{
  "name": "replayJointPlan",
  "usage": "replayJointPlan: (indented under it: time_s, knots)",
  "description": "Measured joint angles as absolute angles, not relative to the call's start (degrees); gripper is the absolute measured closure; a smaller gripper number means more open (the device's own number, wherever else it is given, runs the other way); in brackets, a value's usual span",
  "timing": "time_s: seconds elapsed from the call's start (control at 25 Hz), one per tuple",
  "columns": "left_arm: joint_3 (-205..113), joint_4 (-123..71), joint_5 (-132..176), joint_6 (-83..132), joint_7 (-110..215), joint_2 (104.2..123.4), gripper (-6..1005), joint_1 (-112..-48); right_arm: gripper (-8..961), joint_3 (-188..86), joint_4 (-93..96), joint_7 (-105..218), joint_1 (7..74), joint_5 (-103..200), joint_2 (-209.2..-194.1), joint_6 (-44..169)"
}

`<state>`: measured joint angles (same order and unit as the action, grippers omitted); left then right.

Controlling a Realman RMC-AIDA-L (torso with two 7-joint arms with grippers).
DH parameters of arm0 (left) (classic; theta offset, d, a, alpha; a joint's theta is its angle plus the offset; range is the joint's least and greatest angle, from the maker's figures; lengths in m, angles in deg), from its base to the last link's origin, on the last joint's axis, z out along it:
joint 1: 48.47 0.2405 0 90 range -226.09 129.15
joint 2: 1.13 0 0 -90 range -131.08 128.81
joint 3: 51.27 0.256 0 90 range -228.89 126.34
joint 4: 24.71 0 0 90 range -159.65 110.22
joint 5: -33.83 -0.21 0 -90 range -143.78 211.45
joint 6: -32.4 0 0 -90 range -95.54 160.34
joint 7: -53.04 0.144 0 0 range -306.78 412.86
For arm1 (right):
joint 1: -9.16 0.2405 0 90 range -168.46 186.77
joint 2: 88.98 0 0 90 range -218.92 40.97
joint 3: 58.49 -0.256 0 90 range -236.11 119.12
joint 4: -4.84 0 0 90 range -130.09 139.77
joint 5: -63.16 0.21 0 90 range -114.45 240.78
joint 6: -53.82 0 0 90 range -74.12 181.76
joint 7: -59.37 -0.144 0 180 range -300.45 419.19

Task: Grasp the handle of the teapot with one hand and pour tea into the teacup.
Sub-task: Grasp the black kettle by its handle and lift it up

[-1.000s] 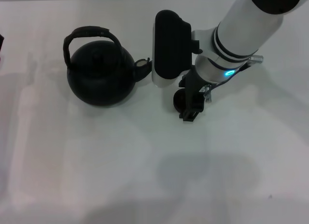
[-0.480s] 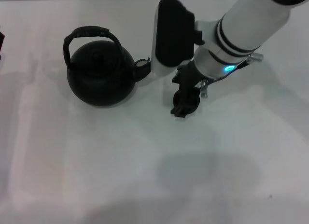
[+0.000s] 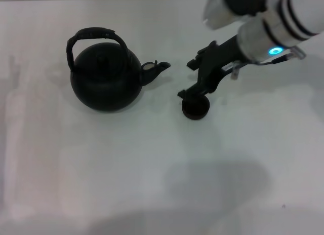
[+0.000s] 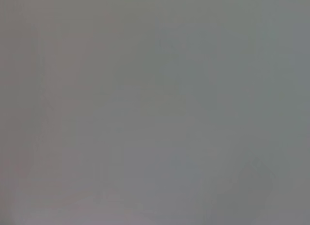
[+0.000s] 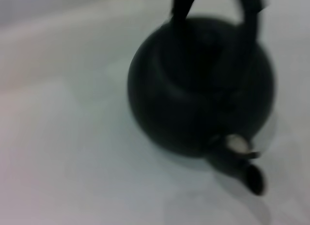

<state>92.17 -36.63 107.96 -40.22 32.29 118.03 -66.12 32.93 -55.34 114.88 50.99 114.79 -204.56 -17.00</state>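
The matte black teapot [image 3: 105, 82] stands on the white table [image 3: 101, 164] at the left, its arched handle [image 3: 94, 33] upright and its spout [image 3: 156, 69] pointing right. The tiny dark teacup [image 3: 195, 109] stands to the right of the spout. My right gripper [image 3: 186, 79] is open and empty, just above and behind the teacup, with one fingertip [image 3: 182, 94] over the cup's rim; I cannot tell if it touches. The right wrist view shows the teapot [image 5: 193, 89], its handle [image 5: 252, 14] and its spout [image 5: 248, 174]. The left gripper is out of view; its wrist view shows only plain grey.
The white right arm [image 3: 273, 22] comes in from the top right corner. A faint shadow [image 3: 217, 177] lies on the table in front of the teacup.
The right arm has swung up and to the right, uncovering the spout. The gripper has come off the teacup, which stays on the table. The teapot has not moved.
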Motion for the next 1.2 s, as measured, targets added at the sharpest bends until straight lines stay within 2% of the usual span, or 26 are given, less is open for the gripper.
replayJointPlan:
  time_s: [0.16, 0.48, 0.76, 1.04, 1.2]
  knots:
    - [92.14, -36.88, 108.48, -40.22, 32.03, 118.06, 242, -65.93, 98, 21.50, -50.65, 121.22, 48.12, 122.57, -204.55, -16.90]
    - [92.77, -36.91, 106.00, -42.16, 31.40, 118.04, 241, -65.05, 100, -10.14, -22.01, 141.87, 44.85, 150.38, -204.15, -15.66]
    - [93.40, -36.81, 102.56, -42.31, 29.51, 117.96, 241, -64.77, 101, -17.07, -13.22, 163.28, 39.17, 170.03, -205.01, -10.22]
    - [93.41, -36.43, 95.95, -44.11, 28.70, 117.87, 242, -62.12, 100, -17.54, 2.81, 215.53, 41.41, 195.96, -205.18, -5.47]
    - [93.46, -36.39, 89.63, -46.64, 28.69, 117.87, 243, -59.68, 100, -17.75, 3.59, 227.80, 42.04, 200.49, -205.09, -3.10]
